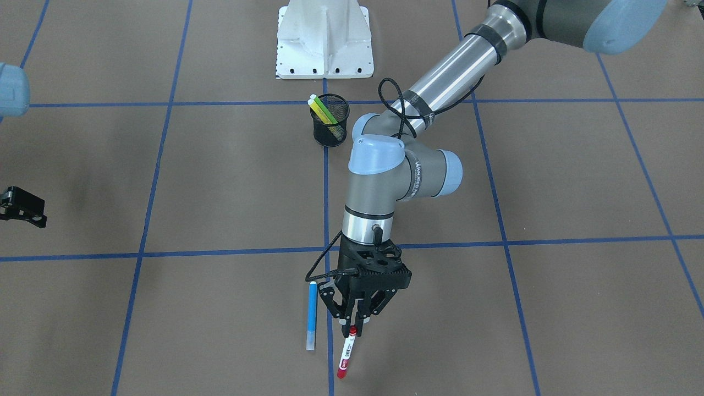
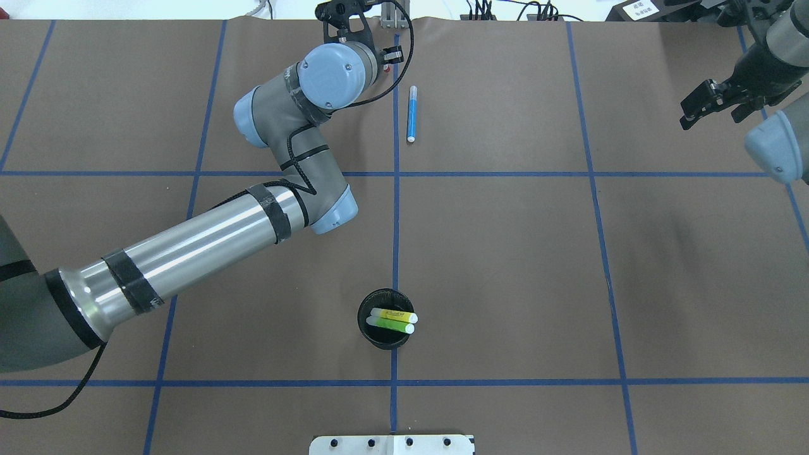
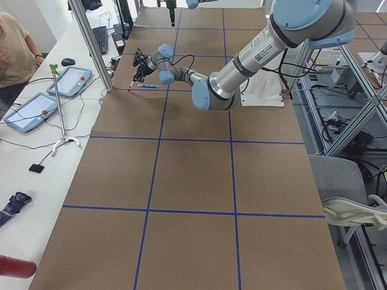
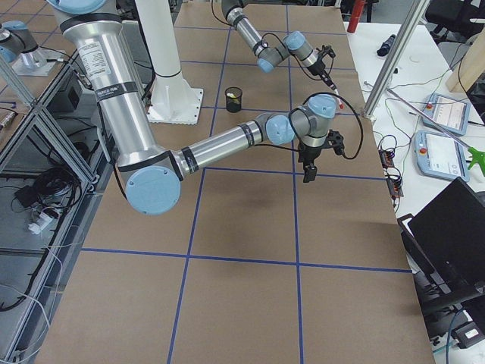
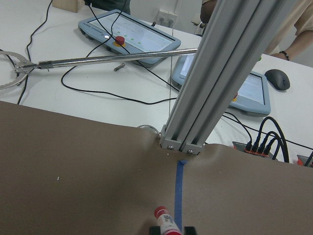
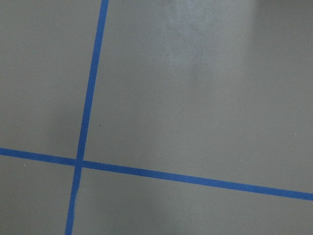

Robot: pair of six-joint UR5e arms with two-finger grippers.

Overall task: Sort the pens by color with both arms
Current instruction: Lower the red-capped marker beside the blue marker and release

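Brown-paper tabletop [image 2: 505, 253] w/ a blue tape grid, seen from several cams.

The L arm [image 2: 208, 234] stretches across to the far edge of the table. The L gripper [image 1: 352, 325] points down at a slant, its fingers clamped on the upper red end of the red-ended white pen [image 1: 346, 356]. In the front cam this pen slants from the fingers toward 6 o'clock, just beside the centre tape line. The L wrist cam shows one red end of the pen between the fingertips at the bottom of the frame, next to the tape.

The blue pen [image 1: 312, 314] lies flat on the paper. In the front cam it sits at 10 to 11 o'clock of the held pen, just beside it and not touching, roughly parallel to the tape line.

The black mesh cup [image 2: 387, 327] stands upright on the centre line, near the white pedestal base [image 1: 324, 38]. In the overhead cam it is at 6 o'clock of the blue pen, well apart. Inside the cup, the yellow highlighter [image 2: 393, 314] and green highlighter [image 2: 390, 325] lean side by side, touching.

The R arm [image 2: 787, 28] is at approx 2 o'clock of the cup in the overhead cam, well apart from all the pens. The R gripper [image 2: 713, 109] is empty. Its fingers look spread apart, though it's small at the frame edge. The R wrist cam shows only paper & a tape crossing.
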